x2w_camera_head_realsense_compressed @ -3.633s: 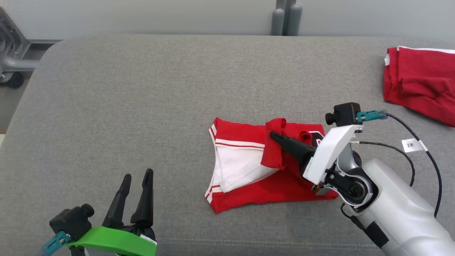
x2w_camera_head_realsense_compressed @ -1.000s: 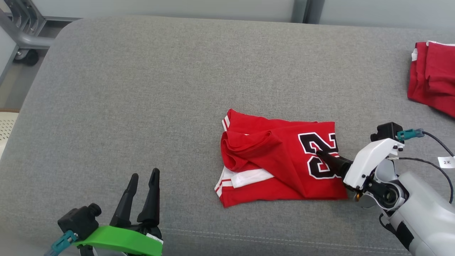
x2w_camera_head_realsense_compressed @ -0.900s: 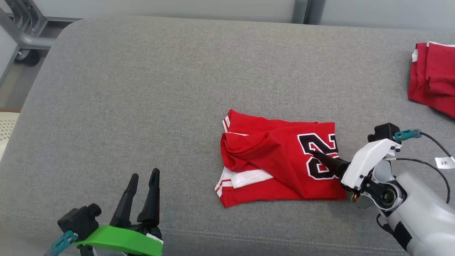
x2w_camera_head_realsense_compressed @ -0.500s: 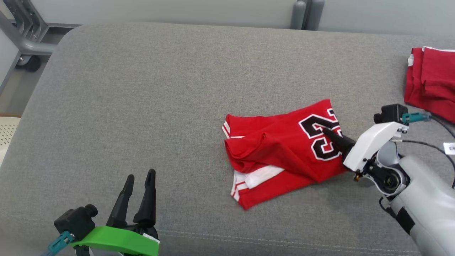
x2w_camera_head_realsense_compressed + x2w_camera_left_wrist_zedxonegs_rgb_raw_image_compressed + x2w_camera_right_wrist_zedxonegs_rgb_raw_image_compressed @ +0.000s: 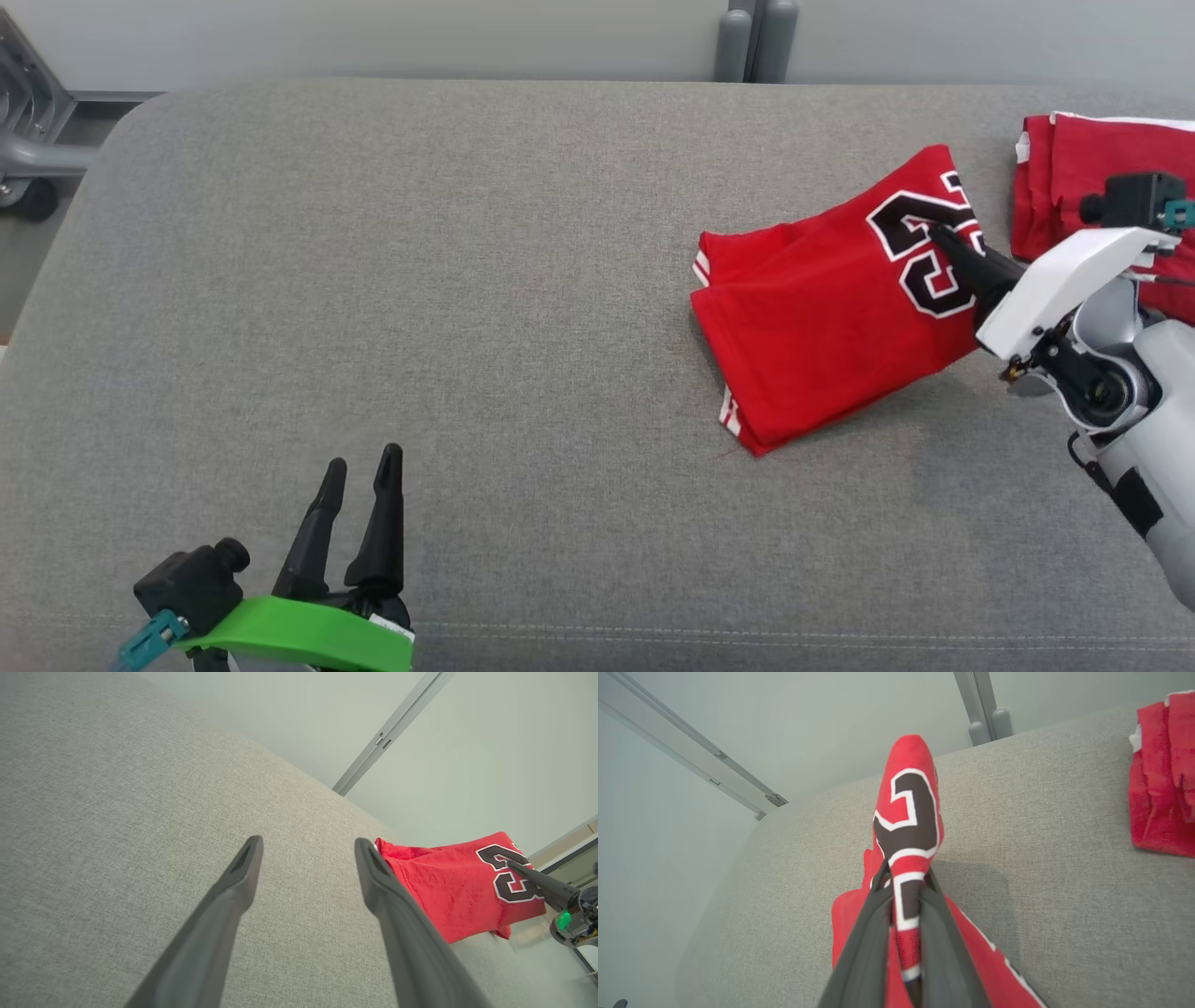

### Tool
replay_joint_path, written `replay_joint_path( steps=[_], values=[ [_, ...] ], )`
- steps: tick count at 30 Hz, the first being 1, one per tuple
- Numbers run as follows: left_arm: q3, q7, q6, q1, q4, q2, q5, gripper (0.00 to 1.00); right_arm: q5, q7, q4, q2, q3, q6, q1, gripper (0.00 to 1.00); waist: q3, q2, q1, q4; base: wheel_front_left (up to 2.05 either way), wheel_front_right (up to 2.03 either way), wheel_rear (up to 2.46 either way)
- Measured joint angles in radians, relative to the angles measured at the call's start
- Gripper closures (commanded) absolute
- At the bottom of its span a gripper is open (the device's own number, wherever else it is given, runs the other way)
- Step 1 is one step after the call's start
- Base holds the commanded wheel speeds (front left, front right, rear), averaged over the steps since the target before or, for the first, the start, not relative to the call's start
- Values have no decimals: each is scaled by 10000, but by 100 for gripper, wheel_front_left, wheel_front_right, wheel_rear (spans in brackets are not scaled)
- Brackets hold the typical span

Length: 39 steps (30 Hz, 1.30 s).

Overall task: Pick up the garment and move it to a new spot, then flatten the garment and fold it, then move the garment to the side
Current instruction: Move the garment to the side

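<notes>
My right gripper pinches the folded red numbered jersey, one end raised; left gripper spread, idle. Left: place aside.

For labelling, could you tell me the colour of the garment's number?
The number is black, edged white; head view.
</notes>
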Motion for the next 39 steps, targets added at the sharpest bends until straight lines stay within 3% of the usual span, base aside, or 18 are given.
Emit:
replay_joint_path(
  steps=[4,13,17,30,39],
  values=[
    [-33,2,0,1,-134,19,2,0,-96,96,8,-232,-159,-54,-606,100,128,0,0,-126,0,0,0],
    [-163,163,0,-55,-290,48,79,0,-583,430,295,-1145,-527,-815,-2173,100,630,0,0,-169,0,0,0],
    [-165,221,0,-154,-376,71,123,0,-995,836,385,-1396,-351,-980,-2913,100,948,0,0,-87,0,0,0],
    [-104,259,2,-534,-606,130,265,0,-1758,1756,539,-2257,-61,-1089,-4727,100,1897,0,0,120,0,0,0],
    [42,247,59,-682,-644,192,337,0,-2036,2188,654,-2504,94,-1057,-5333,100,2311,0,0,-14,0,0,0]
  ],
)
